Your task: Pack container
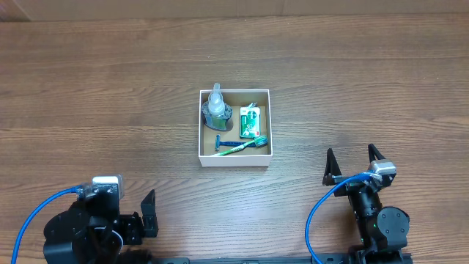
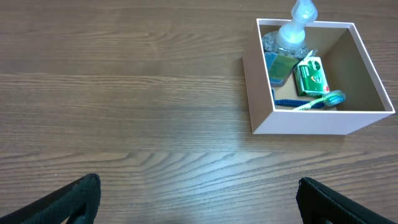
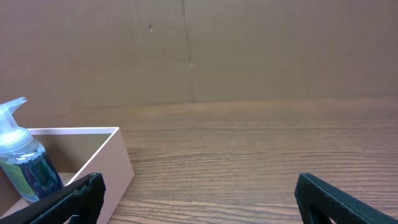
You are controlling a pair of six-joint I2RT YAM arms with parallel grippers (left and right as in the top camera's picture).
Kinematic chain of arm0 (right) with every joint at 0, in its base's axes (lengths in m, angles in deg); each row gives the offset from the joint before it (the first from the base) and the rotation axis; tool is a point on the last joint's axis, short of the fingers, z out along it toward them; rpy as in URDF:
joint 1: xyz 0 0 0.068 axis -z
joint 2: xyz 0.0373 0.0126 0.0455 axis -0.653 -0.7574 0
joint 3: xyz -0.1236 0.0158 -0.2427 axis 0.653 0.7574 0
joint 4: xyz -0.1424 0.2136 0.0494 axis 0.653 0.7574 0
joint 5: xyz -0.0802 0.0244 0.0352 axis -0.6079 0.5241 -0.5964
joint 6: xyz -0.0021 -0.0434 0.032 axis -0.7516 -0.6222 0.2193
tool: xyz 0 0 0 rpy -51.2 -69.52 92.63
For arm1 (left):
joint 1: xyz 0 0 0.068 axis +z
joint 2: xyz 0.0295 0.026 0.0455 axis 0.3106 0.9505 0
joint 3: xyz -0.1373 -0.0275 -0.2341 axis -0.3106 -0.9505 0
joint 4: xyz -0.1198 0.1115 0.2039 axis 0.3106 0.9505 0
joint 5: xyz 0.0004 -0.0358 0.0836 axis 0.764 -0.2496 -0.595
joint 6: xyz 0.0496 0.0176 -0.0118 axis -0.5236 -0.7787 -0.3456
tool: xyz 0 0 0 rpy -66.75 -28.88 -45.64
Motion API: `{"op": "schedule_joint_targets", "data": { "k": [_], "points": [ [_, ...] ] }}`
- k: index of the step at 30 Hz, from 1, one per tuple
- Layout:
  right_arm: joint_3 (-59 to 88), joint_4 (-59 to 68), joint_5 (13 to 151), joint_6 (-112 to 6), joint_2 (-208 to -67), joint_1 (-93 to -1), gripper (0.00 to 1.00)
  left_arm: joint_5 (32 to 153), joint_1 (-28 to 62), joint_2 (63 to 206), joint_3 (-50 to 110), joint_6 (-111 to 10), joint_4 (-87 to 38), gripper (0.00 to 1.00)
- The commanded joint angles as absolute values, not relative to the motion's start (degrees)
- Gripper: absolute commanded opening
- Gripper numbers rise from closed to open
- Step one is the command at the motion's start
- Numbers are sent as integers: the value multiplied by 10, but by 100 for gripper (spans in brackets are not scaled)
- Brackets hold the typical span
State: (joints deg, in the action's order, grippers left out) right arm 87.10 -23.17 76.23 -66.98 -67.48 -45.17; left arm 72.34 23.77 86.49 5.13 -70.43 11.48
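The container (image 1: pixel 234 160), a square white box with a tan inside, sits at the table's middle. It holds a clear pump bottle (image 1: pixel 216 108), a green packet (image 1: pixel 250 122), a green toothbrush (image 1: pixel 242 147) and a blue razor (image 1: pixel 224 144). It also shows in the left wrist view (image 2: pixel 298 121) and the right wrist view (image 3: pixel 115 165). My left gripper (image 1: pixel 149 213) is open and empty at the near left, well short of the box. My right gripper (image 1: pixel 352 165) is open and empty at the near right, right of the box.
A brown cardboard wall (image 3: pixel 199 50) stands behind the far edge of the wooden table (image 1: pixel 110 88).
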Motion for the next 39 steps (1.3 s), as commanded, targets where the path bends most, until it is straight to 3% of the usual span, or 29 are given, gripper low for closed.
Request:
{"op": "schedule_joint_targets", "data": {
  "k": [1, 26, 39],
  "points": [
    [877, -235, 758, -673, -670, -460, 100, 734, 240, 864, 49, -699, 112, 100],
    [877, -235, 758, -673, -670, -460, 100, 715, 240, 863, 46, -713, 107, 100],
    [877, -235, 758, -673, -670, -460, 100, 742, 225, 705, -290, -755, -278, 100]
  ]
}}
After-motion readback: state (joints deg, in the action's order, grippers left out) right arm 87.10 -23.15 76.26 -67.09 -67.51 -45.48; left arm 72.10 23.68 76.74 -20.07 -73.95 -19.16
